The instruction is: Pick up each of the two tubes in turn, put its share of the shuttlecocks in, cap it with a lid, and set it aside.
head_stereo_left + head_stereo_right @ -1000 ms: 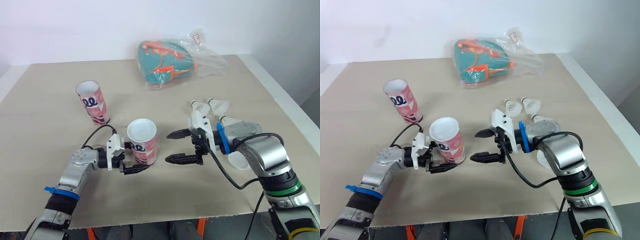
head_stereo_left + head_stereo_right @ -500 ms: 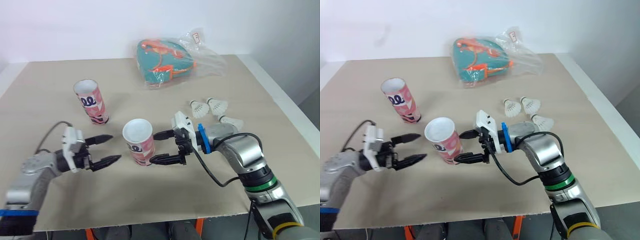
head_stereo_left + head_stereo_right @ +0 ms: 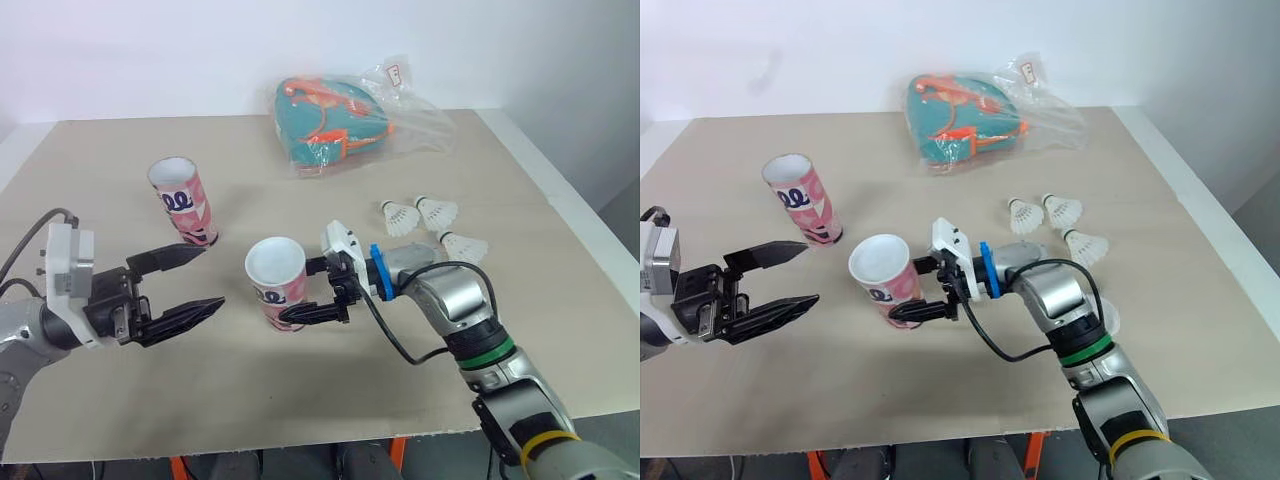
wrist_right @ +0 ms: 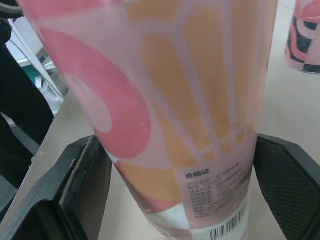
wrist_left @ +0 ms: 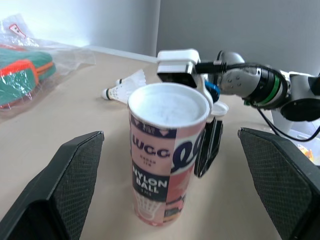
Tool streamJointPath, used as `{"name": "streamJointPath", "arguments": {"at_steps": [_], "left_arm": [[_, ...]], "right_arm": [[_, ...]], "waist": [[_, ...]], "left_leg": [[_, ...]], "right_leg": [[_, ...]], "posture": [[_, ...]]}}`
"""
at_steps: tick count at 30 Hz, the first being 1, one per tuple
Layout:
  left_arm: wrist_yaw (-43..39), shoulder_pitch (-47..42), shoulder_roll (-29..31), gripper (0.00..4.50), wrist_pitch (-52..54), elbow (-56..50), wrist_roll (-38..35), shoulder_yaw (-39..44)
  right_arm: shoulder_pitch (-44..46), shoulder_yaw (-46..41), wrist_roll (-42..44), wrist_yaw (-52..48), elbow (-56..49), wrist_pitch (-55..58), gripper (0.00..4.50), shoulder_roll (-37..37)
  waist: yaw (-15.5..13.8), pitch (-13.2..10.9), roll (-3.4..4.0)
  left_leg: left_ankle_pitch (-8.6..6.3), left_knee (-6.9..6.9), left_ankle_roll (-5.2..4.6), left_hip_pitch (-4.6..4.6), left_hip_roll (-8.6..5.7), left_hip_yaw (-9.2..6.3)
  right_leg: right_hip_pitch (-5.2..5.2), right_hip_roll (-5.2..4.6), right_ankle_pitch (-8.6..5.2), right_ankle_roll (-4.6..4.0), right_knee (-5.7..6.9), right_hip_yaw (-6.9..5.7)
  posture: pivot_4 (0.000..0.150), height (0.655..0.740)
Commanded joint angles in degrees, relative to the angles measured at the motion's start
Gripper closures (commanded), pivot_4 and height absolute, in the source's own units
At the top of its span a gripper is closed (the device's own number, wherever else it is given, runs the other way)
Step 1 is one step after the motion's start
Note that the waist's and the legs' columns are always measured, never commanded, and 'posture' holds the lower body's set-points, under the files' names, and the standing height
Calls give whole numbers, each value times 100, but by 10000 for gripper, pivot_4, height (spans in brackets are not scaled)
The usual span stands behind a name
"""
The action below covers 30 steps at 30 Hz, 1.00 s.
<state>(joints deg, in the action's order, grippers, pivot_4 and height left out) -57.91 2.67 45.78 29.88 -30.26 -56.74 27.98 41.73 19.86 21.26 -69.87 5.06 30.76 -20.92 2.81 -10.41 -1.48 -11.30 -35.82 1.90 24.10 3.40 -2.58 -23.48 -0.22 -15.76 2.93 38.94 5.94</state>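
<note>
Near tube (image 3: 279, 297): pink-and-white cardboard with a shuttlecock print and "NYLON BALL" lettering, white mouth open to the ceiling. It stands on the table about centre, a little back from the front edge.
Far tube (image 3: 184, 204): same pink pattern, also open-topped. It stands further back and to the left, well apart from the near one.
Right hand (image 3: 296, 292): in from the right and on the near tube at mid-height, one finger in front and one behind. In the right wrist view the tube fills the gap from finger to finger, and both black fingers (image 4: 82, 192) press its sides. That's a pinch on the near tube.
Left hand (image 3: 212, 274): hovering off to the left of the near tube with its fingers spread wide. The tips point toward the tube, with open air between them and it.
Right arm: the forearm runs low over the table toward the right, elbow bent, passing just in front of the shuttlecocks.
Shuttlecocks (image 3: 437, 212): three white ones lying loose and close together on the table. They are right of the near tube, just behind the right forearm.
Bag (image 3: 335, 125): teal and orange in clear plastic wrap, at the back of the table, well away from both hands.
Table (image 3: 300, 390): beige. There's a bare stretch between the two tubes and a bare strip along the front edge, and the right edge runs near the shuttlecocks.
</note>
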Motion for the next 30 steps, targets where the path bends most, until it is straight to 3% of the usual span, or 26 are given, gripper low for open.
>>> {"name": "streamJointPath", "arguments": {"at_steps": [1, 2, 5, 7, 13, 18, 23, 30], "left_arm": [[-210, 289, -98, 234, -280, -107, 145, 132], [-264, 358, -111, 0, -337, -89, 203, 102], [-348, 417, -203, 0, -424, 2, 249, -3], [-424, 355, -209, 0, -495, 120, 424, -182], [-483, -707, -516, 0, -789, 642, 1174, -1475], [-363, -1999, -1277, 0, -1056, 1155, 1787, -2542], [-362, -3196, -2052, 0, -1158, 2044, 2114, -3124], [-334, -3942, -2669, 0, -1181, 3064, 2511, -3473]], "right_arm": [[120, -7, -27, -96, 30, -139, 0, 67], [112, -10, -41, -107, 45, -152, 5173, 68], [63, -45, -42, -106, 17, -100, 14772, 25], [45, -89, -66, 13, -8, -10, 19019, 8], [-48, -647, 314, 58, -406, 420, 19019, -432], [145, -1635, 705, 432, -337, 664, 19019, -784], [666, -3102, 716, 1455, 930, 349, 19019, -1361], [1110, -4477, 167, 3591, 3083, -782, 19019, -2319]], "waist": [[9, 0, 0], [11, 0, 0], [3, 0, 0], [1, 0, 0], [-57, -2, 1], [-50, -4, -2], [-44, -6, 0], [-34, -6, 1]], "left_leg": [[-1, 3, 1, -1, 0, 1], [-2, 5, 4, -2, 0, 3], [-3, 12, 6, -2, 0, -1], [-4, 13, 6, -2, 0, -3], [5, 9, 22, -1, -9, -8], [14, 1, 37, 8, -18, -7], [16, -6, 37, 12, -23, -11], [10, 9, 27, 15, -37, -5]], "right_leg": [[0, 0, 2, -7, 0, 1], [-2, 0, 4, -14, 0, 3], [-3, 0, -1, -27, 0, -3], [-2, 0, -2, -29, 0, -6], [3, -5, 0, -20, 1, -9], [6, -8, 16, -1, -8, 0], [8, -7, 26, -1, -9, 2], [7, -19, 19, 5, -22, 13]], "posture": [[1500, 7400], [1500, 7400], [1500, 7400], [1500, 7400], [1500, 7400], [1500, 7400], [1500, 7400], [1500, 7400]]}}
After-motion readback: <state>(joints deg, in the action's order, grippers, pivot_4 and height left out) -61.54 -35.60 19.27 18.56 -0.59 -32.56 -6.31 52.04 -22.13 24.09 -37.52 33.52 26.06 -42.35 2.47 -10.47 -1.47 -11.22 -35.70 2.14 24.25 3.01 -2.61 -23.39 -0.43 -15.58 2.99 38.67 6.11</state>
